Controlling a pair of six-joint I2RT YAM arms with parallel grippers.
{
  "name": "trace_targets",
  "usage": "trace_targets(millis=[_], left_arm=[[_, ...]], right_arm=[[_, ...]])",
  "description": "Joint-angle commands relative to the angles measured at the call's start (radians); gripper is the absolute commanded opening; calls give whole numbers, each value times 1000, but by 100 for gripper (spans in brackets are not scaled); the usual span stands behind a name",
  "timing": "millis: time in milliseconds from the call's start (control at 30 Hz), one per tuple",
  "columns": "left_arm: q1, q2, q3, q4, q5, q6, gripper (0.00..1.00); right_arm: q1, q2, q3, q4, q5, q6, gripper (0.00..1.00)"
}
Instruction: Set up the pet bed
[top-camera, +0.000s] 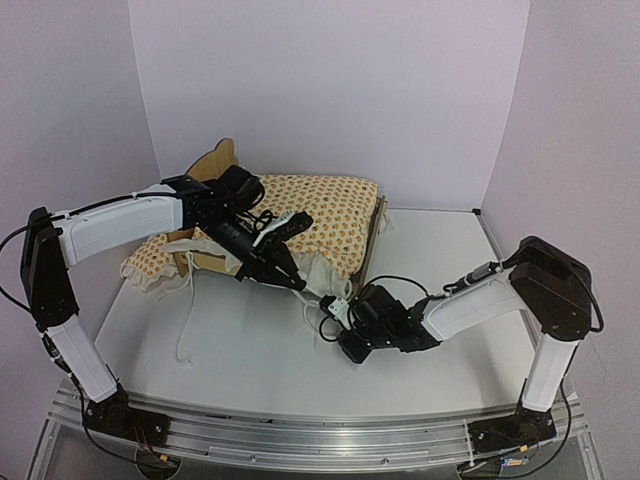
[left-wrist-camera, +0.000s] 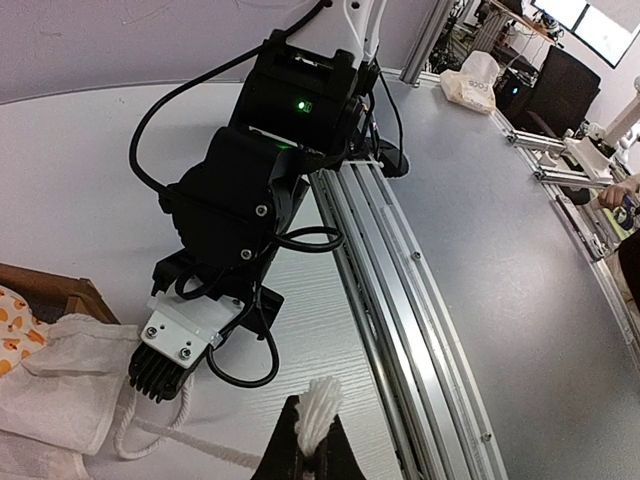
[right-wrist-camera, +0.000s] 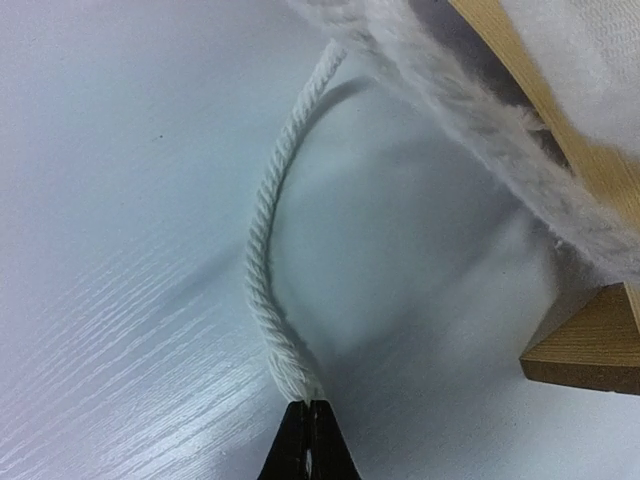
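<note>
Left arm reaches over the bed at the counter's far middle, left tool clamped on a cord end; right arm lies low, right tool pinching cord.

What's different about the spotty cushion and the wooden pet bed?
The cushion is soft cream cloth with orange dots; the pet bed is plain light wood. The cushion lies on top; the pet bed stands underneath. The cushion has white ties trailing; the pet bed shows none. Both sit toward the table's far side.
</note>
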Motion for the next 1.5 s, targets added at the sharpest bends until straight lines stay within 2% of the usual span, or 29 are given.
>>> trace_targets(millis=[0, 100, 267, 567, 700, 733, 767, 867, 900, 933, 1000, 1100, 1133, 1167, 1300, 1367, 1467], left_arm=[[5, -27, -67, 49, -17, 32, 0], [-1, -33, -179, 140, -24, 47, 0], [-59, -10, -320, 292, -77, 87, 0], [-113, 62, -339, 416, -27, 55, 0], [-136, 74, -363, 395, -11, 115, 1], [-137, 76, -376, 388, -22, 143, 8], [-138, 80, -386, 375, -39, 180, 22], [-138, 99, -372, 253, -98, 371, 83], [-137, 99, -361, 224, -122, 410, 93], [-133, 97, -347, 222, -151, 409, 96], [-108, 98, -317, 242, -154, 379, 94], [-93, 128, -287, 372, -215, 226, 47], [-93, 145, -274, 431, -251, 147, 39], [-95, 164, -264, 469, -280, 92, 37], [-139, 203, -293, 659, -457, -159, 48], [-170, 217, -329, 780, -531, -256, 47], [-192, 278, -299, 884, -663, -355, 47]], right_arm=[[23, -87, 19, -158, -108, 28, 0], [67, -193, 30, -225, -151, 77, 0], [91, -333, -13, -237, -264, 238, 0], [96, -409, -78, -251, -330, 383, 0], [96, -460, -138, -248, -241, 482, 0], [96, -473, -150, -244, -221, 497, 0], [96, -484, -155, -241, -205, 509, 0], [94, -503, -151, -240, -163, 538, 0], [92, -510, -152, -240, -155, 548, 0], [86, -518, -157, -239, -129, 562, 0], [78, -528, -167, -240, -96, 588, 0], [68, -534, -177, -240, -44, 628, 0], [60, -536, -181, -240, -29, 644, 0], [54, -540, -185, -240, -15, 659, 0], [49, -557, -187, -240, 43, 697, 0], [49, -561, -188, -236, 61, 705, 0], [49, -571, -196, -225, 79, 710, 0]])
